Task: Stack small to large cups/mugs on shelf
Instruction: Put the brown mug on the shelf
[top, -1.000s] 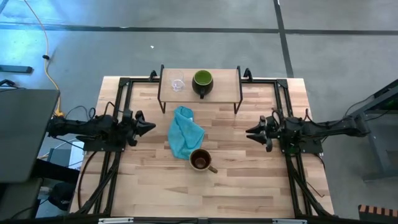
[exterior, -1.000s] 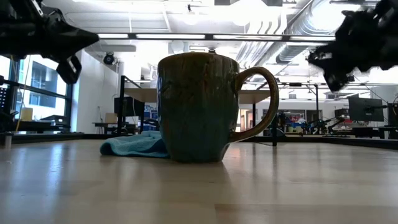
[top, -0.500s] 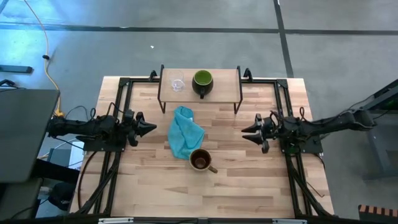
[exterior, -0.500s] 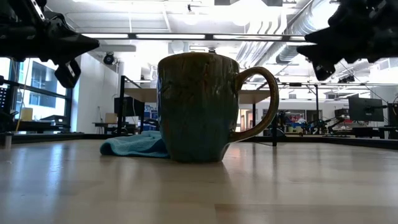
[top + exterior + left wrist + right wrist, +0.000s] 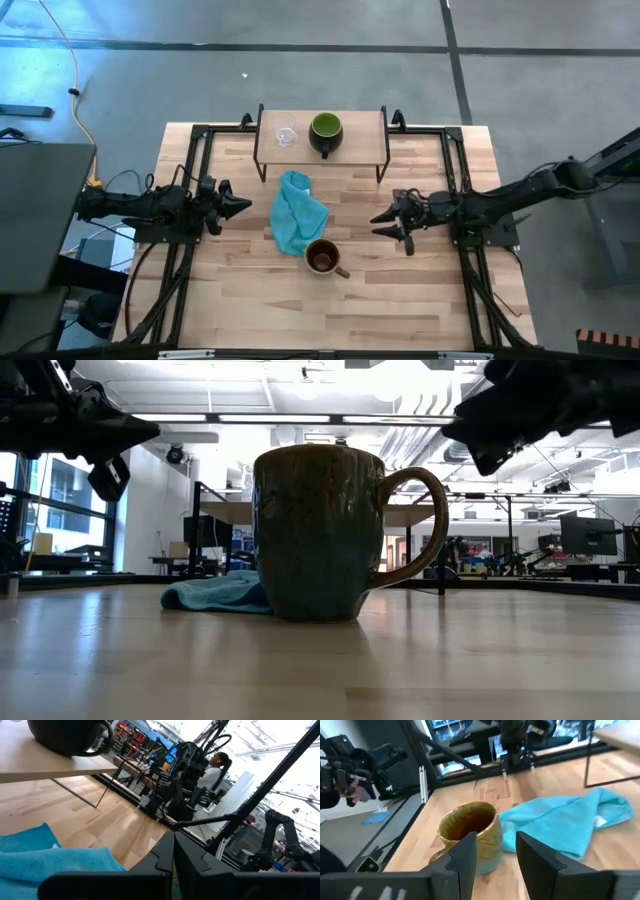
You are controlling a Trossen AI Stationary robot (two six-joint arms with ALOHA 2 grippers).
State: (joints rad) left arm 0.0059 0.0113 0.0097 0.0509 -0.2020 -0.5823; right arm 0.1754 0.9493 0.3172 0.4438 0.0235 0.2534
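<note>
1. The bench (image 5: 400, 290) carries the shelf (image 5: 365, 128) at its far edge.
2. The right gripper (image 5: 385, 222), jaws open and empty, hovers near the olive-tan mug (image 5: 322, 257), which stands beside the teal cloth (image 5: 296, 210); the step looks like the approach, and next comes closing on its rim.
3. The left gripper (image 5: 240, 203) waits, jaws closed.
4. The dark mug (image 5: 325, 130) is on the shelf.
5. The glass cup (image 5: 287, 136) stands beside it.

Robotics lab: exposed ceiling ducts (image 5: 440, 430), other robot rigs (image 5: 182, 780) behind.
</note>
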